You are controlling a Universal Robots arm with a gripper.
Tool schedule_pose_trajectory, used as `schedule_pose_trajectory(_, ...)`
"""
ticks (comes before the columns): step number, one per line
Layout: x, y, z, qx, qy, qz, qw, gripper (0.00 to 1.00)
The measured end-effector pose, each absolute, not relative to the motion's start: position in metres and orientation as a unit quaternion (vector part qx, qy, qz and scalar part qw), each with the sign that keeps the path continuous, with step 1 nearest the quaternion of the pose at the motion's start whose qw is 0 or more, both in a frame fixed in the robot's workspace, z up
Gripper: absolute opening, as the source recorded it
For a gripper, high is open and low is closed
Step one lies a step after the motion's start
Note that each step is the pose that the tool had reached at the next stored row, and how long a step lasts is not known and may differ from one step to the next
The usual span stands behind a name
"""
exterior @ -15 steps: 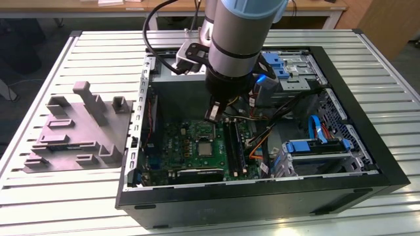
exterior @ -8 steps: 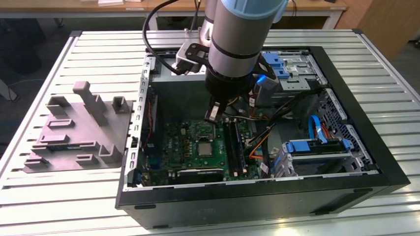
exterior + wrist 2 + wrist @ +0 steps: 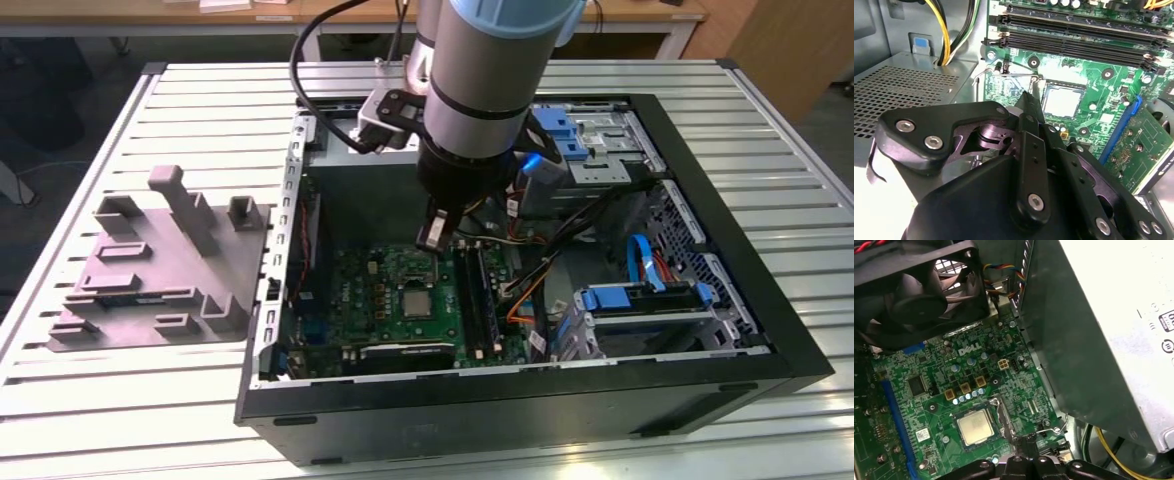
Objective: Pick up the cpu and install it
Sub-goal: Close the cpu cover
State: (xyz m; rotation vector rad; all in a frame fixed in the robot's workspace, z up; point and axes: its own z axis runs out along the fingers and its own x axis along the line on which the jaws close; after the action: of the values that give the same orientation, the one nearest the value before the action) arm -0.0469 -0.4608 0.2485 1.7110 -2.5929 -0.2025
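One cpu [image 3: 974, 426] sits seated in the motherboard [image 3: 934, 405] socket; the pincer [image 3: 1028, 107] hovers just above it, fingers clenched together, grasping nothing.

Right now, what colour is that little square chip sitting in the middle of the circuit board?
The cpu has a pale silvery-grey metal top; the first wrist view shows it best.
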Motion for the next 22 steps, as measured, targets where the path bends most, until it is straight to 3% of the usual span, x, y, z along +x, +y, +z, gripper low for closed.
schedule_pose_trajectory(9,-0.0470,-0.4642,0.2485,0.549,-0.833,-0.062,0.016,0.11)
schedule_pose_trajectory(22,-0.0473,-0.4685,0.2480,0.549,-0.834,-0.043,0.029,0.11)
